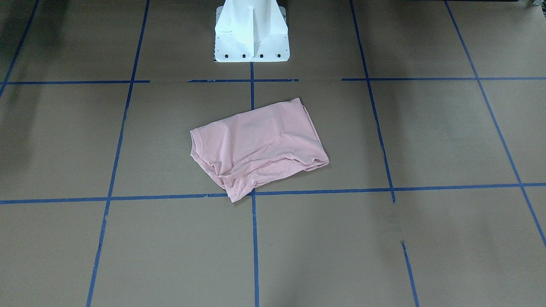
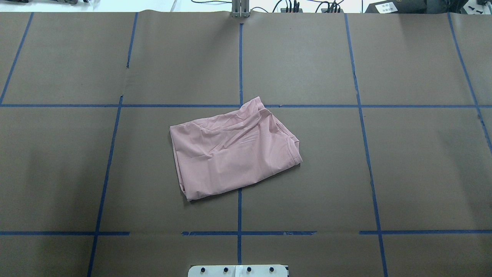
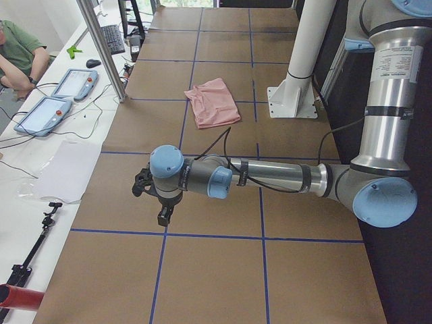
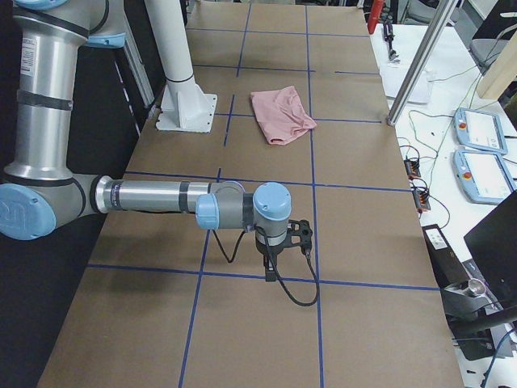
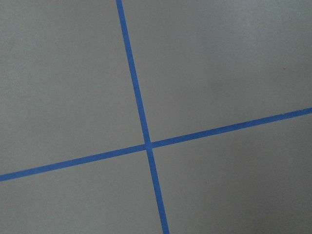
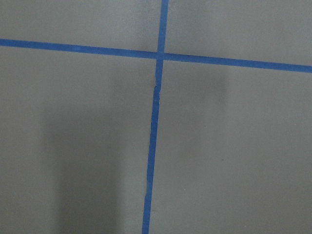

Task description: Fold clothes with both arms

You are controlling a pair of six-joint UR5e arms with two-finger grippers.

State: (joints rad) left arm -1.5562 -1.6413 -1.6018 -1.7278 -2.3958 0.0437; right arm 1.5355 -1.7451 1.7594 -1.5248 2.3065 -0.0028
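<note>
A pale pink T-shirt (image 1: pixel 260 145) lies folded into a rough, creased rectangle at the middle of the front-facing view, plain pink side up, on the brown table (image 1: pixel 426 136). It sits just below the white pedestal (image 1: pixel 251 40) at the top centre of that frame, apart from it. Blue tape (image 1: pixel 320 191) marks the table in a grid. The shirt's lowest corner lies over the horizontal strip close to a crossing, and the centre vertical strip runs under the cloth. In the overhead view the shirt is again at the frame's middle, slightly turned, with its upper corner over a tape line. The left arm (image 3: pixel 270 177) fills the middle of the left-side view, stretched low across the table, with the left claw (image 3: pixel 164 216) pointing down above bare paper, well apart from the shirt in the upper centre. The right arm (image 4: pixel 153 196) reaches likewise across the right-side view, its right claw (image 4: pixel 269 273) hanging near a tape line, the shirt far off at the upper centre. I cannot tell whether either claw's fingers are apart or together. Both wrist views show only brown paper and crossing tape. A seated person (image 3: pixel 17 47) shows at the upper left of the left-side view.
</note>
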